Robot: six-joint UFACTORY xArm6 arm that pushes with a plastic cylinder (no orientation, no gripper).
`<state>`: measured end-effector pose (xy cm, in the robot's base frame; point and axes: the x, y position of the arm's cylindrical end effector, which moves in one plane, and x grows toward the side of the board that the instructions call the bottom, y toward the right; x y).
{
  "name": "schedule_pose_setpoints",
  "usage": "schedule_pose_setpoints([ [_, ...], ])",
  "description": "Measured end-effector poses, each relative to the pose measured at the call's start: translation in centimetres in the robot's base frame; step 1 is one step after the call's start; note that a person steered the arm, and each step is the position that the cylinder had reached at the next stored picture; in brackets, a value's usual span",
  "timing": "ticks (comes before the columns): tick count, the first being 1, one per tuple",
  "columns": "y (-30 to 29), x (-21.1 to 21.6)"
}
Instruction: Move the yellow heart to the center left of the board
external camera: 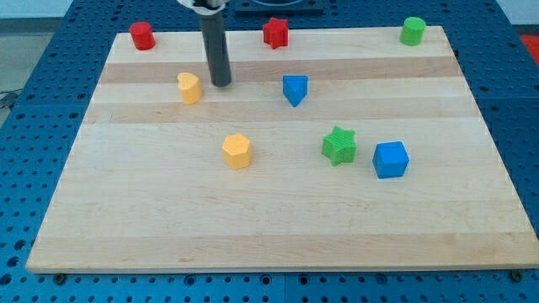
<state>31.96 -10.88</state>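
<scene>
Across most of the view sits the wooden tabletop (278, 227), pale planks on a blue perforated base (25, 168). Rod comes down from the view's top, my tip (221, 84) on the wood in the upper left area. No end effector on this arm, just the bare rod, so nothing to open or close. Largest block: blue cube (391, 160), right of centre, just beside the green star (339, 146) on its left, not clearly touching. Yellow hexagonal block (237, 151) sits near the middle, well apart from the tip. Blue triangular block (295, 89) is in the upper middle, to the view's right of the tip with a clear gap. Yellow heart (189, 87) is in the upper left part, just beside my tip on the tip's left; small gap visible, contact can't be confirmed. Along the top edge: red cylinder-like block (141, 36) at the left corner, red star (275, 33) near top centre, green cylinder (413, 31) at the right corner. All three well apart from the tip.
</scene>
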Motion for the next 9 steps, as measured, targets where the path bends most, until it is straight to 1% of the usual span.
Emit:
schedule_pose_setpoints([
  [1,-2.0,0.0],
  [2,-3.2,1.0],
  [4,-2.4,4.2],
  [5,-2.6,5.0],
  [8,-2.7,3.9],
  [9,-3.4,4.1],
])
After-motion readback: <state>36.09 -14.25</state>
